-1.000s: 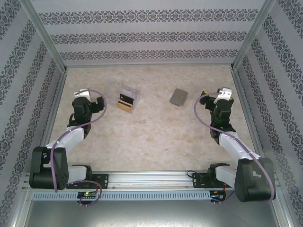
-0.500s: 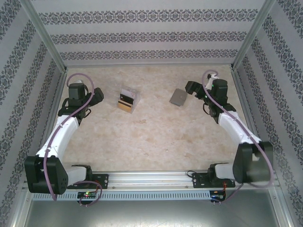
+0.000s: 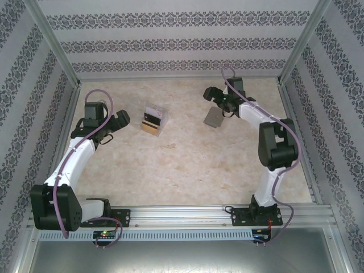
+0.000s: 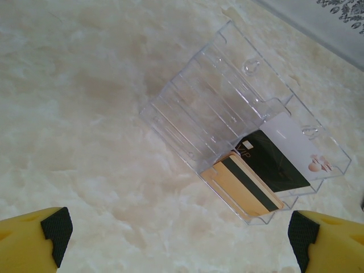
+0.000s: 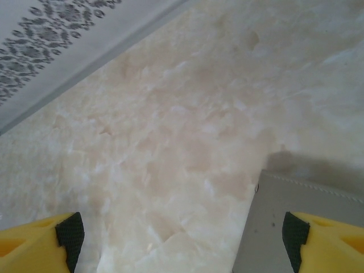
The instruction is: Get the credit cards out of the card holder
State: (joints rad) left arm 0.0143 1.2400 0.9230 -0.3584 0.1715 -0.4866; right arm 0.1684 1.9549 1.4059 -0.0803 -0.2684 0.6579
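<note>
Our right pincer (image 3: 214,99) has swung across and hangs wide over the edge of the holder (image 3: 215,118), which lies shut on the tabletop (image 3: 187,153). Our left pincer (image 3: 121,119) is wide near the clear box (image 3: 152,120); nothing is out yet.

**Clear box sitting on a marbled table**

A see-through box (image 3: 152,120) is lying on the far left part of the beige marbled table (image 3: 187,165), well apart from the walls. Most of its ribbed slots are standing empty, while flat gold, black and white contents are filling the slots at one end. Pale walls (image 3: 182,40) with dark ornamental bands are enclosing the table on the left, far and right. A metal rail (image 3: 182,215) is running along the near edge.
</note>
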